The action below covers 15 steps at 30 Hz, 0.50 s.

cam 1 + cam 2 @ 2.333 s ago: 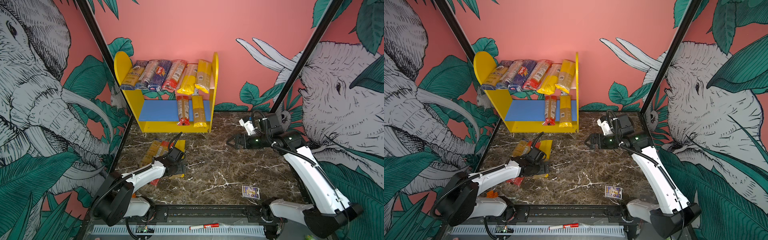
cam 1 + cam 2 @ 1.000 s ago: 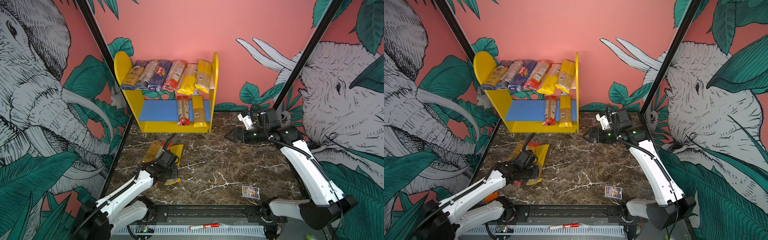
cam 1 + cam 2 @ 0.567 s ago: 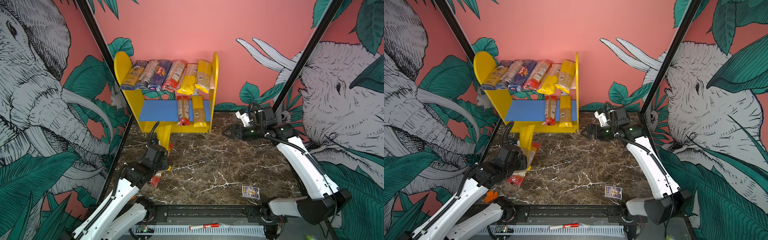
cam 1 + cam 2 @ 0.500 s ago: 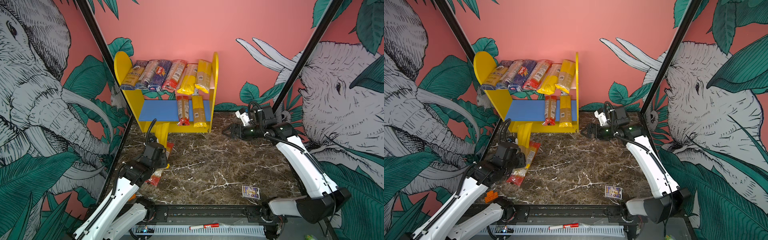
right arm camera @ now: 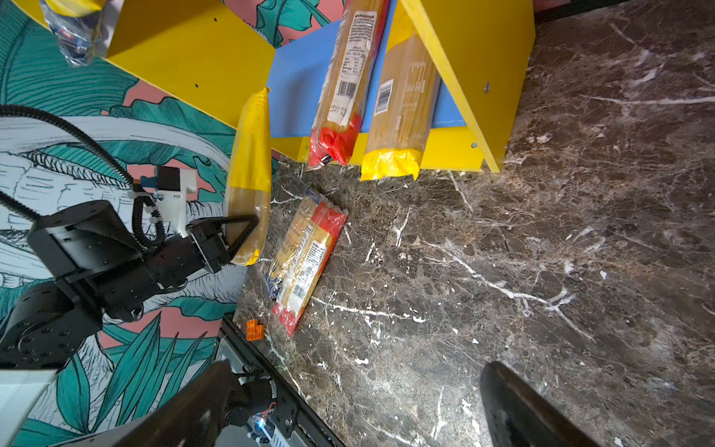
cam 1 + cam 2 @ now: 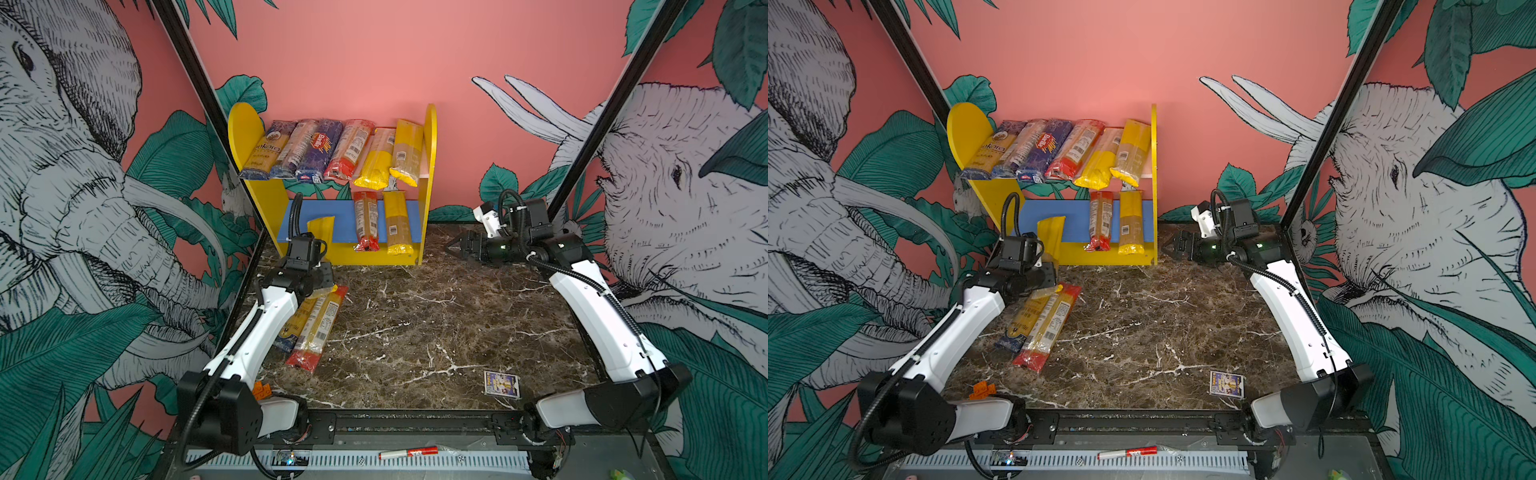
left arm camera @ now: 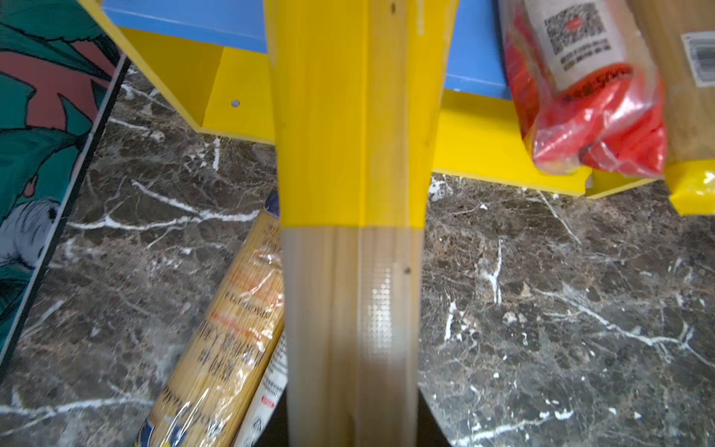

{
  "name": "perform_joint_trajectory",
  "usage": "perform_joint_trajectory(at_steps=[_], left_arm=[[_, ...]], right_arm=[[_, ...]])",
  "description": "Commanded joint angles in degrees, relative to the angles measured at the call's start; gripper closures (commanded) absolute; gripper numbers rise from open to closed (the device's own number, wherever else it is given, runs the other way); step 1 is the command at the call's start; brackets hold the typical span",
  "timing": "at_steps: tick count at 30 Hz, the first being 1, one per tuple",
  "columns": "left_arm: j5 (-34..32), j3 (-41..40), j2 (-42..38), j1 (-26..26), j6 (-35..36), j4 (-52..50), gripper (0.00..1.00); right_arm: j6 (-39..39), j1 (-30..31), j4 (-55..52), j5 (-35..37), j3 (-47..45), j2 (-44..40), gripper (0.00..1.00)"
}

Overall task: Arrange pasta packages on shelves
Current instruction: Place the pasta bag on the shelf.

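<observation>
The left gripper (image 5: 243, 234) is pinching the near end of a long yellow-and-clear plastic spaghetti packet (image 5: 249, 166). The packet's long axis runs straight out from the jaws toward the small yellow wooden shelf unit (image 6: 430, 166). Its tip is raised at the front edge of the blue lower board (image 6: 343, 222), on the bare stretch beside the red-ended packet (image 6: 365, 220) lying there. That looks like a forward push along the axis, and it's the left arm's job. The right gripper (image 6: 453, 249) hangs spread wide and empty, off the shelf's far side. The left wrist view gives the line-up but only the edges of the fingers, while the right wrist view shows the pinch side-on. Whether the tip touches the board, I can't tell.
</observation>
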Motion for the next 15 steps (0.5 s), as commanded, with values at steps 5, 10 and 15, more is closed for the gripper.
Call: perform_joint_trajectory(at_steps=[5, 10, 15], left_arm=[[3.82, 13.62, 9.43, 2.33, 4.46, 13.22, 1.00], [4.81, 19.80, 16.92, 3.59, 4.91, 14.50, 1.00], [5.42, 26.34, 23.73, 4.03, 4.90, 14.50, 1.00]], right_arm=[[1.70, -0.76, 1.10, 3.36, 1.89, 0.75, 0.01], [2.77, -1.05, 0.76, 4.86, 2.91, 1.53, 0.01], [3.24, -1.23, -0.18, 6.17, 4.49, 2.40, 0.01]])
